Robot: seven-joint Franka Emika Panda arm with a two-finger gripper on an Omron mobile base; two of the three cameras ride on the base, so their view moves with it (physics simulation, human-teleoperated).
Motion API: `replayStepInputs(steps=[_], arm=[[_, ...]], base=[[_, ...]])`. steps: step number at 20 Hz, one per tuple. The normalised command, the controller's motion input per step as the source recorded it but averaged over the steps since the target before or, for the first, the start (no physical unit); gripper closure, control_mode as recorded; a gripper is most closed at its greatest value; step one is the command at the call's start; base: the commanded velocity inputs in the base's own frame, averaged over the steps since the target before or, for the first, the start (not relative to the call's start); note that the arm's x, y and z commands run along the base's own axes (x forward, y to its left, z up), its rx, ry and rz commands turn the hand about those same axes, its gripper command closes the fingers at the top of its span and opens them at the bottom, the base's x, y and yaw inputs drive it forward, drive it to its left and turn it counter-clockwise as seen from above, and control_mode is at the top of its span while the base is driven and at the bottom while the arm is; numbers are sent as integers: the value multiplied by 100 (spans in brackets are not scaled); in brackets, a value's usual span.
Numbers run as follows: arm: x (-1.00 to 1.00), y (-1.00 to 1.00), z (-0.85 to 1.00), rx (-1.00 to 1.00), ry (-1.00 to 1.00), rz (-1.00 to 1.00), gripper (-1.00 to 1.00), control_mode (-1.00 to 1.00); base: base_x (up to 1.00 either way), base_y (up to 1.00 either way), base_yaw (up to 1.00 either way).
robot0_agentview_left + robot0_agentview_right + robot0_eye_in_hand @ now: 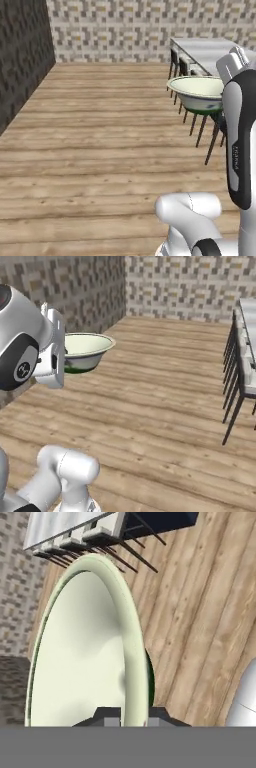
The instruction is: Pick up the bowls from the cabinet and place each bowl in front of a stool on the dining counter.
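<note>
The cream bowl (pixel 197 91) with the green outer pattern is carried clear of any surface, above the wooden floor (pixel 100 140). In the hand view the gripper (pixel 134 716) is clamped on the bowl's near rim: one finger sits inside the rim, the other outside, with the rim pinched between them. The bowl (pixel 85 647) fills much of that view, its pale interior facing the camera.

In the right base view the bowl (pixel 85 348) sits roughly level, projecting from the hand, its dark green foot just visible beneath.

The dining counter (pixel 207 50), taken as the landmark, stands beyond the bowl and apart from it. A row of dark-legged stools (pixel 197 117) lines the counter's near side; the bowl hangs in front of these stools, short of the slab. The counter top (pixel 65 527) appears beyond the bowl's far rim.

A mottled tiled wall (pixel 150 25) closes the room behind the counter.
</note>
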Motion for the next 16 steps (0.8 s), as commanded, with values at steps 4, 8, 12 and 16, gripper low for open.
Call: replayStepInputs(steps=[4,8,12,16], arm=[[0,0,0,0,0,0,100,100],[0,0,0,0,0,0,100,100],[0,0,0,0,0,0,100,100],[0,0,0,0,0,0,100,100]], base=[[100,62,-47],[100,49,-49],[97,51,-52],[96,60,-54]])
